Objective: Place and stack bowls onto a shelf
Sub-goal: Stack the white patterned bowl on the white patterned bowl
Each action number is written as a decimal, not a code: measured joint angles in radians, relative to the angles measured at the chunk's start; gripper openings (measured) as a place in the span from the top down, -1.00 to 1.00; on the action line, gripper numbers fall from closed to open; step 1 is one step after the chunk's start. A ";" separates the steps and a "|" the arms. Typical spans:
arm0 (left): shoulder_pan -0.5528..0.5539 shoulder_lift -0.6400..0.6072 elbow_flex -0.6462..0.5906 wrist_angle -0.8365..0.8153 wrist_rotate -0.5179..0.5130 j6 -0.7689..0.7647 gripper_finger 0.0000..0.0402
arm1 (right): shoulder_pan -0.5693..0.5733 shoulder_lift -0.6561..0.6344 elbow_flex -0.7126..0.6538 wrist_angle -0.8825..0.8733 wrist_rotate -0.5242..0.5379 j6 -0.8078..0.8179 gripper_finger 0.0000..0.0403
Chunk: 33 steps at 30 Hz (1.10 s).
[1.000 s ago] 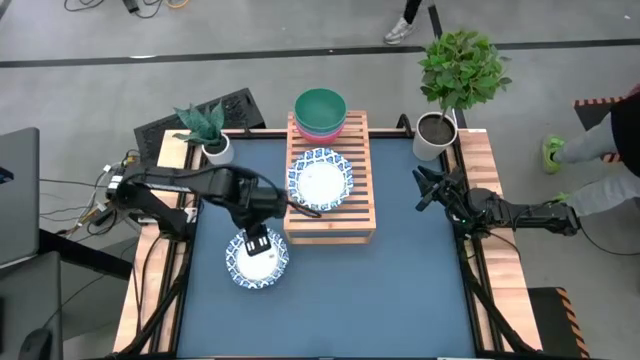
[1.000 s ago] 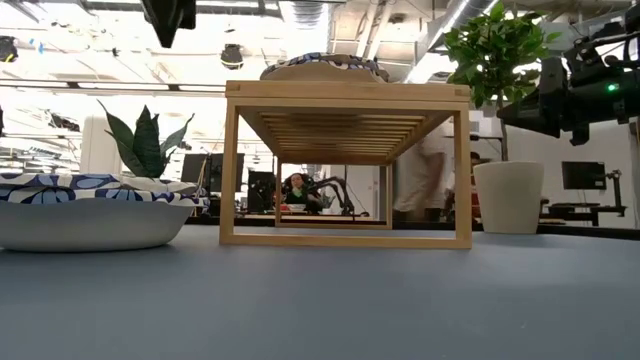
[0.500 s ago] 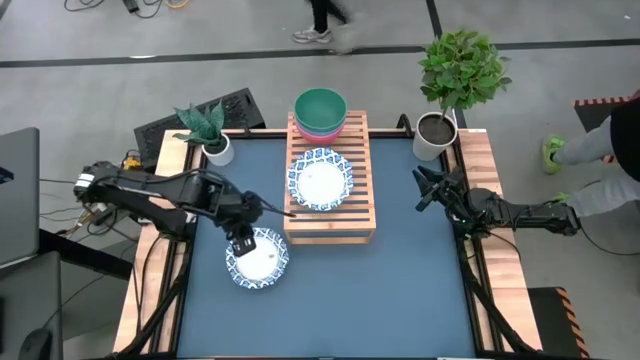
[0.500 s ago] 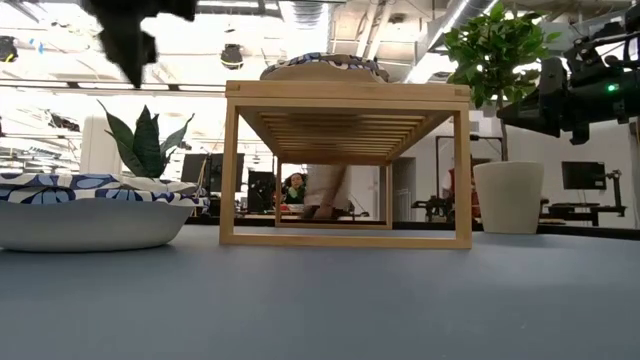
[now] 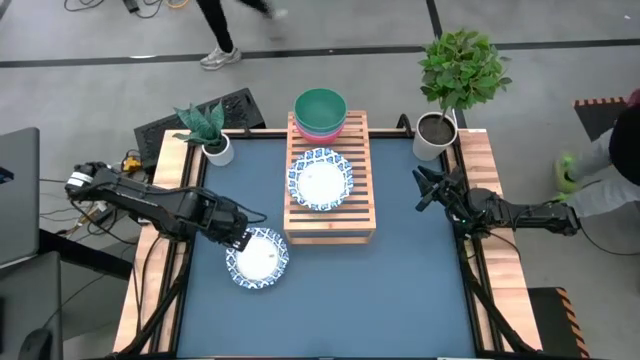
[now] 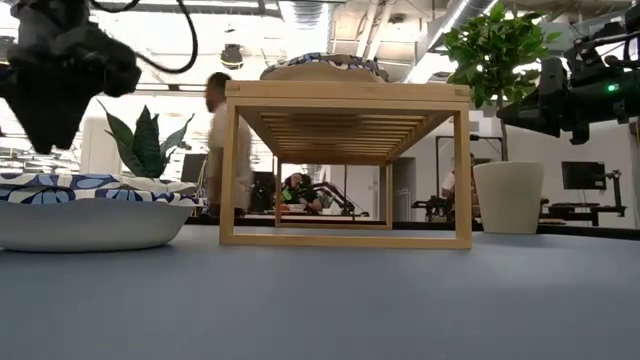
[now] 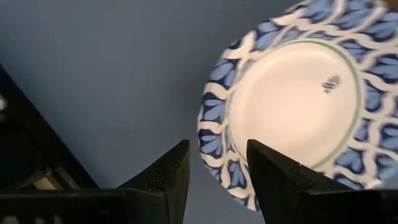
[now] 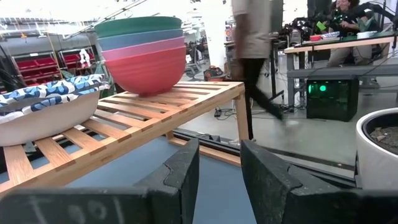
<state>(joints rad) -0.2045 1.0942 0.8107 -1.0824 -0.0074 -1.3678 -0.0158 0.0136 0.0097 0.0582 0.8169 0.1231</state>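
A blue-and-white patterned bowl (image 5: pixel 260 260) rests by its base on the blue table, left of the shelf (image 5: pixel 358 215). My left gripper (image 5: pixel 243 240) points down, open, just above that bowl's left rim (image 7: pixel 214 134). In the low view it hangs (image 6: pixel 48 135) clear of the bowl (image 6: pixel 85 215). A second patterned bowl (image 5: pixel 320 181) lies on the shelf's slats. At the shelf's far end a teal bowl (image 5: pixel 320 104) sits nested in a pink bowl (image 8: pixel 148 65). My right gripper (image 5: pixel 422 190) waits open at the table's right edge, pointing level at the shelf.
A spiky plant in a white pot (image 5: pixel 208 135) stands at the far left corner. A leafy plant in a white pot (image 5: pixel 440 125) stands at the far right. A person (image 5: pixel 222 30) walks beyond the far edge, and another person's leg (image 5: pixel 600 150) shows at right. Bare blue tabletop (image 5: pixel 350 300) lies near.
My left gripper has come down toward the table and drawn back from over the bowl's middle toward the table's left edge. It now stands over the bowl's left rim. It has rolled about its own axis and stayed open. The bowl has not moved.
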 joint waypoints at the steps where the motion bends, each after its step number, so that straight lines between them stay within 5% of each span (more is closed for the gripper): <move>1: -0.006 0.004 -0.007 0.001 -0.002 -0.019 0.29 | 0.000 0.000 0.000 0.000 0.000 0.000 0.29; 33: -0.032 0.005 -0.144 0.232 0.048 -0.039 0.29 | 0.000 0.000 0.000 0.002 0.000 0.010 0.29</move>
<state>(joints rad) -0.2363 1.0992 0.6666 -0.8507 0.0402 -1.4063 -0.0158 0.0139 0.0097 0.0597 0.8169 0.1333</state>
